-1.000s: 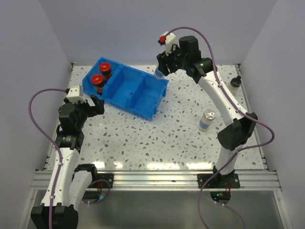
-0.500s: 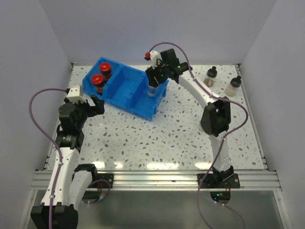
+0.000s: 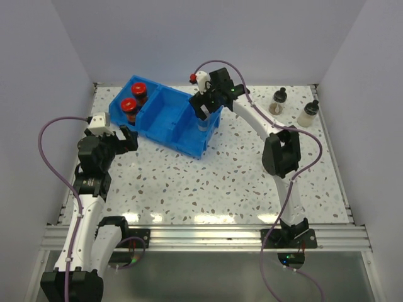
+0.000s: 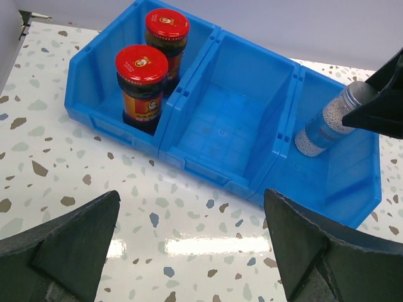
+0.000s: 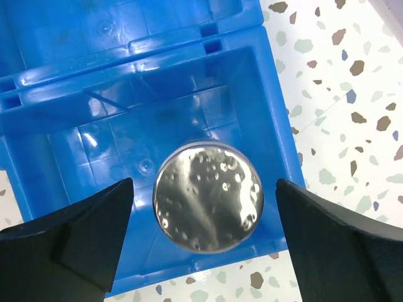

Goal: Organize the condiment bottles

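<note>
At the 11 o'clock part of the worktop sits the blue bin, three compartments in a row. The silver-capped jar stands in the compartment at the bin's 3 o'clock end. The two red-capped jars occupy the 9 o'clock compartment, and the middle one holds nothing. Two small black-capped bottles stand at 1 to 2 o'clock, well apart from the bin.

Hazards, as I judge them:
1. The left wrist view shows the silver-capped jar tilted, cap toward the right claw. I cannot tell whether it rests on the compartment wall or on a finger. If on a finger, lifting away may tip it over.
2. A lift that is not straight may clip the cap with a pad and drag the jar against the wall.
3. A knock on the bin rim may shift the bin and disturb the red-capped jars.

Claw state: the right claw is spread wide, one finger on each side of the cap with clear gaps, gripping nothing. The left claw is likewise fully spread and empty.

Arm pose: the right arm rises from its base at 5 o'clock, bends at a raised elbow over mid-worktop and reaches to 11 o'clock, wrist slanting down into the compartment. The left arm is folded near the 9 o'clock edge, its claw raised and aimed at the bin.
</note>
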Robot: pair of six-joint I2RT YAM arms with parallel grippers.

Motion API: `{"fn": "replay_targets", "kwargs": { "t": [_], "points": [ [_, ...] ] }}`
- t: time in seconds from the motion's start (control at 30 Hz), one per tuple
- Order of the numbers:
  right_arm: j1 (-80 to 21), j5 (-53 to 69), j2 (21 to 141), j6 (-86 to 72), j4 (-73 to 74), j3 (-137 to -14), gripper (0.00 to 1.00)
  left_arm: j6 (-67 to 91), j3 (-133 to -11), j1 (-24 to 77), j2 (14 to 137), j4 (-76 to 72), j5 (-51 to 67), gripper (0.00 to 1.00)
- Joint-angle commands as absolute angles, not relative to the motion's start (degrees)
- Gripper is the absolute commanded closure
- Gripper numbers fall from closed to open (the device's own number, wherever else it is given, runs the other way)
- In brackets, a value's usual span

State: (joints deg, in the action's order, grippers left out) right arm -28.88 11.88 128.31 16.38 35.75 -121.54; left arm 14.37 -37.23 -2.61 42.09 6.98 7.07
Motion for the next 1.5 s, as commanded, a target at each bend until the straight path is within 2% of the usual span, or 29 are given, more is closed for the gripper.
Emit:
{"fn": "replay_targets", "kwargs": {
  "t": [0.0,0.23,0.4,0.57,0.8,1.0,1.27,1.47],
  "points": [
    [-29.18,11.60,124.72,18.28,34.62,-124.36,0.01,14.06,-37.35,-2.90,41.49,5.27,7.29,0.00],
    [-29.27,17.04,112.60,22.58,36.73,-119.10,0.01,13.97,-37.35,-2.99,41.31,5.45,7.21,0.00],
    [-28.92,17.85,99.51,27.94,41.74,-108.48,0.01,14.06,-37.27,-2.90,40.61,5.45,7.47,0.00],
    [-26.11,12.85,84.59,28.30,42.01,-90.99,0.01,14.24,-37.35,-2.90,39.99,5.27,7.91,0.00],
    [-7.33,13.20,71.48,28.29,45.79,-75.95,0.01,14.68,-37.09,-2.90,39.81,4.83,9.14,0.00],
    [2.61,13.44,69.43,30.41,48.43,-69.53,0.01,14.94,-36.91,-2.81,39.90,4.48,10.02,0.00],
    [3.43,22.49,72.85,28.92,50.10,-66.18,0.01,15.03,-36.83,-2.90,39.99,4.57,10.02,0.00],
    [3.43,23.12,75.32,28.04,48.69,-64.60,0.01,15.03,-36.83,-2.81,40.08,4.48,10.11,0.00]
  ]
}}
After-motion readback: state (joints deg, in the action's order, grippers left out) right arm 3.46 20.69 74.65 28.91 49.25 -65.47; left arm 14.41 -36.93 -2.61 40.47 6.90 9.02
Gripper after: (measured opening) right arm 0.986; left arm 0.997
